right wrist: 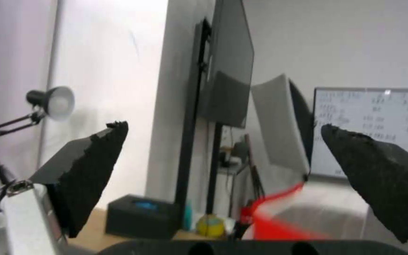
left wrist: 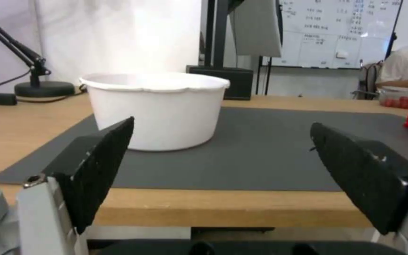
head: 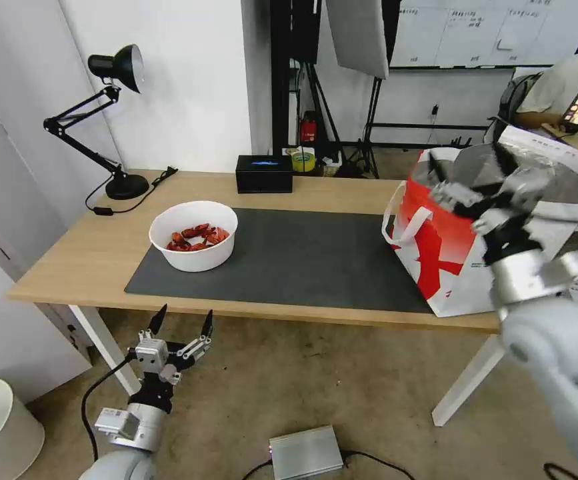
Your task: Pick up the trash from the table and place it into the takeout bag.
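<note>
A workroom with a white wall, a whiteboard and dark stands is lying behind a long light-wood tabletop [head: 89, 260] on white legs, its long axis running from the robot's left to its right. One dark grey mat [head: 302, 257] is covering the middle of it, long side along the tabletop.

One white bowl of red shells [head: 194, 235] is sitting on the mat's left end, well apart from the takeout bag [head: 449, 257], which is standing upright at the right end with its mouth gaping upward and silver lining showing. One black tissue box [head: 264, 173] is resting at the far edge, and one black desk lamp [head: 105, 120] is standing at the far left corner.

The head view is showing the red shells inside the bowl; the left wrist view, looking level across the mat, is showing just the bowl's [left wrist: 154, 109] white wall and rim. That same view is catching a clear tray of red fruits [left wrist: 395, 99] far off beside the bag's red edge.

The left end effector [head: 181, 323] is hovering just off the tabletop's near edge, a little above its surface, in front of the bowl, its two fingers spread wide and gripping nothing. The right end effector [head: 482, 200] is hovering over the bag's open mouth; the right wrist view is showing its [right wrist: 223, 156] two fingers parted and empty, with the bag's red rim [right wrist: 279, 212] blurred beyond.
</note>
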